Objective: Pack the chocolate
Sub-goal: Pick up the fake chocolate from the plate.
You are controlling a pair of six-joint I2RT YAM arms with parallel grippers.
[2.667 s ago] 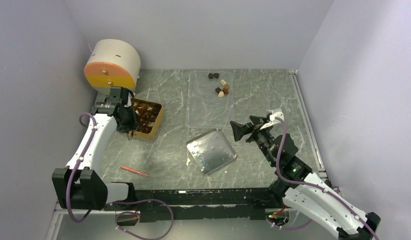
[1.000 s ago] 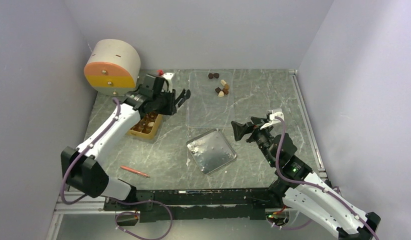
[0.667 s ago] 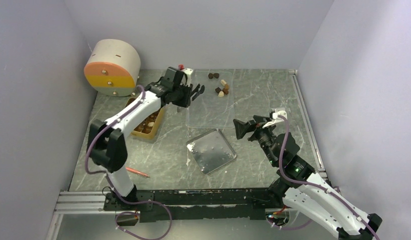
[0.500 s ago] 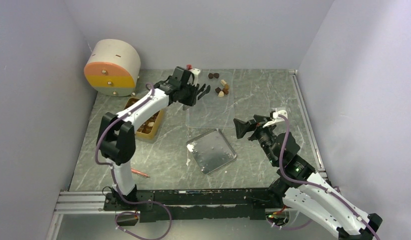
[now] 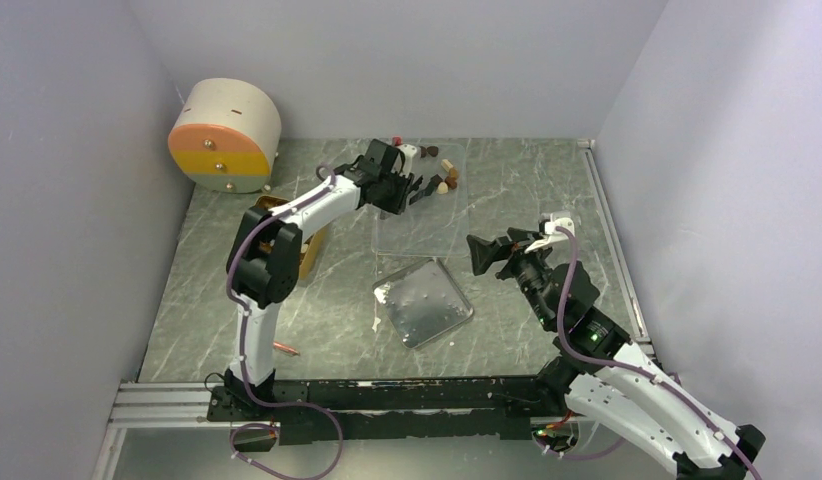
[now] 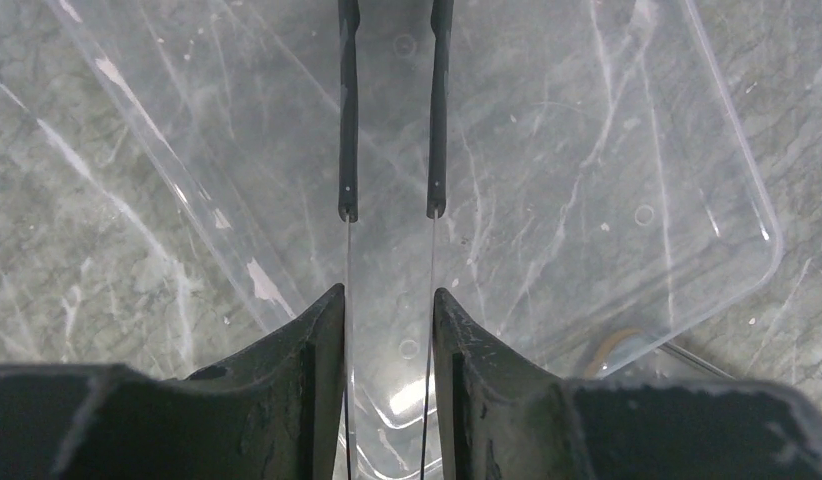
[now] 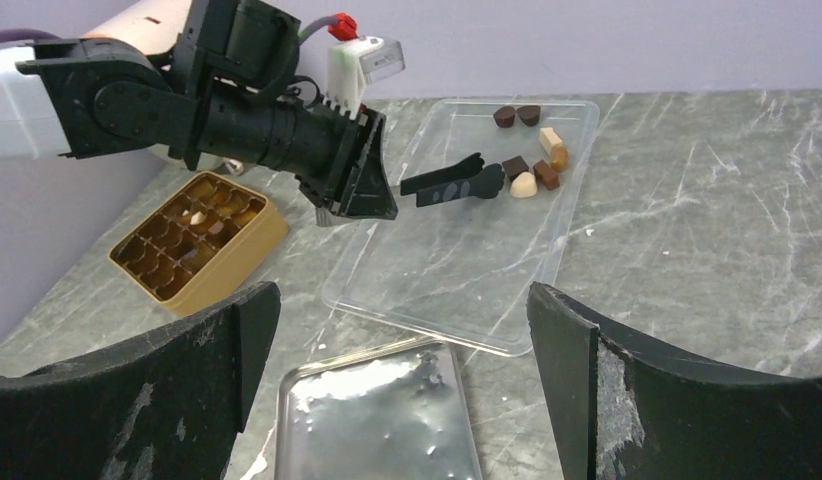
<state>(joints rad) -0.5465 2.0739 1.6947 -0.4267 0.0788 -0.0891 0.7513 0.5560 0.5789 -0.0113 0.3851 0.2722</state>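
At the left of the counter (image 5: 337, 310), the golden-tan box (image 7: 232, 255) sat with several of its cells filled, a cream piece among brown ones. The rest of the chocolate (image 7: 532, 175) lay to its right, loose on the far end of the clear tray (image 7: 457, 275): a tight cluster of brown and cream pieces, with two dark ones just beyond it near the far rim. You could have judged these pieces to be light, hard and smooth-sided, likely to skate on the plastic or squirt out of a pinch, and liable to scuff or chip if squeezed hard. Since the pieces in the cluster were touching, the sensible hold was low across the flat flanks of an outer piece, with one finger slipped in from the open side rather than driven into the heap. Your left pincer (image 7: 484, 176) hung over the tray just short of the cluster, its fingers a narrow slot apart with black-tipped tongs between them. In the left wrist view the two thin arms of the tongs showed between the two fingers (image 6: 348, 120), with bare tray beyond, and I could not tell whether the tips touched the plastic. Further right, your right pincer (image 5: 479, 258) was spread wide and empty, beside the near corner of the clear tray and just past the metal tray (image 5: 424, 303), touching neither so far as the views showed.
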